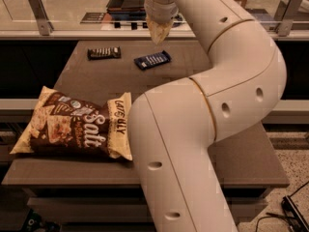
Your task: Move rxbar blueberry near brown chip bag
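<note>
The gripper (159,33) hangs near the rxbar blueberry (152,59) — pressed together, empty. The bar looks light and slippery — pinch its long sides.

The rxbar blueberry (152,60) was dark blue with rows of white letters. The brown chip bag (72,124) was dark brown with cream-yellow ends and a white "Salt". The tan gripper (159,31) hung just above the bar, on a cream-white arm (231,81).
</note>
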Available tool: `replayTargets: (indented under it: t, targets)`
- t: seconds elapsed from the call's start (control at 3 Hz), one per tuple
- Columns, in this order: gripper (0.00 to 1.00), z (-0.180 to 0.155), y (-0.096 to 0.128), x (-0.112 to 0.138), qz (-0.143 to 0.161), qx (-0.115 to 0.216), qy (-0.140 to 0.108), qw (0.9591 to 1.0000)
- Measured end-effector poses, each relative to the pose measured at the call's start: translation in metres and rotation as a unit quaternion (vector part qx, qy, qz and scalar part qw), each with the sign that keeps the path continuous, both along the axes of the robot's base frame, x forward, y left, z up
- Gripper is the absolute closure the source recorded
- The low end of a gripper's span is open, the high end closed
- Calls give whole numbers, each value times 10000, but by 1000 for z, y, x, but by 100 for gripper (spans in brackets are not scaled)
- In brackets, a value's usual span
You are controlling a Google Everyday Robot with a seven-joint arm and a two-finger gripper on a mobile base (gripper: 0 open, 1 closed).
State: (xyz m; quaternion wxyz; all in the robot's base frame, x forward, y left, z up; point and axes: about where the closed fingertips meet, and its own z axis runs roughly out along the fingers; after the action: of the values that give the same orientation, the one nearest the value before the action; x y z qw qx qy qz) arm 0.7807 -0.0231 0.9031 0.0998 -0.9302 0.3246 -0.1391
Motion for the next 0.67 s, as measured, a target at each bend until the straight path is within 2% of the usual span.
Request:
replayTargets:
  t: [0.33,0.67]
  targets:
    - [100,-1,-1,-16,-55,5,-11,10000]
    - [100,-8,-4,-59,-143,72,-110,9998]
